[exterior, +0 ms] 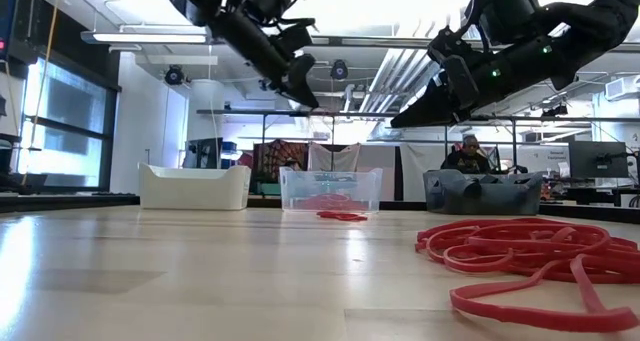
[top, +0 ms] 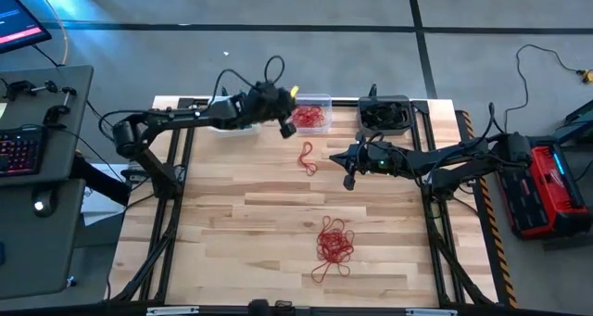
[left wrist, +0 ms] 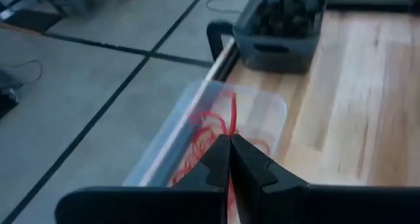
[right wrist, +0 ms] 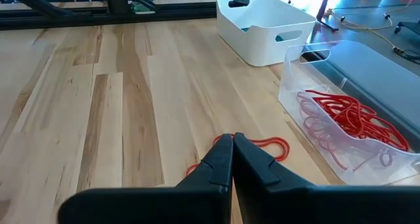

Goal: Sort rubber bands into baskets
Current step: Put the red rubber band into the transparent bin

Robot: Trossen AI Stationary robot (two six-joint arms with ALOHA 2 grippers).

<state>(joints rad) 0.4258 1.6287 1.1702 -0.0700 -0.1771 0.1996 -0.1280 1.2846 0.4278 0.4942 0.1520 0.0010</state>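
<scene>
Red rubber bands sit in a loose tangled pile on the wooden table, toward the front edge and a bit right of centre; a smaller red bunch lies nearer the back edge, just in front of the clear basket. Three baskets line the back edge — white basket toward the left corner, clear one in the middle, dark grey basket to its right. The clear basket already holds a heap of red bands; the grey one holds dark contents, too blurred in the left wrist view to identify. Left gripper hangs in the air over the clear basket's near-left corner, fingers pressed together; a red strand runs up from between the tips in the left wrist view — looks pinched, though I can't tell where the strand ends. Right gripper hovers above the table just right of the small red bunch, in front of the grey basket, jaws fully closed with nothing between them; right wrist view shows the small bunch on the wood right under its tips. A person sits at a desk in the room behind the table, visible in the low view.
</scene>
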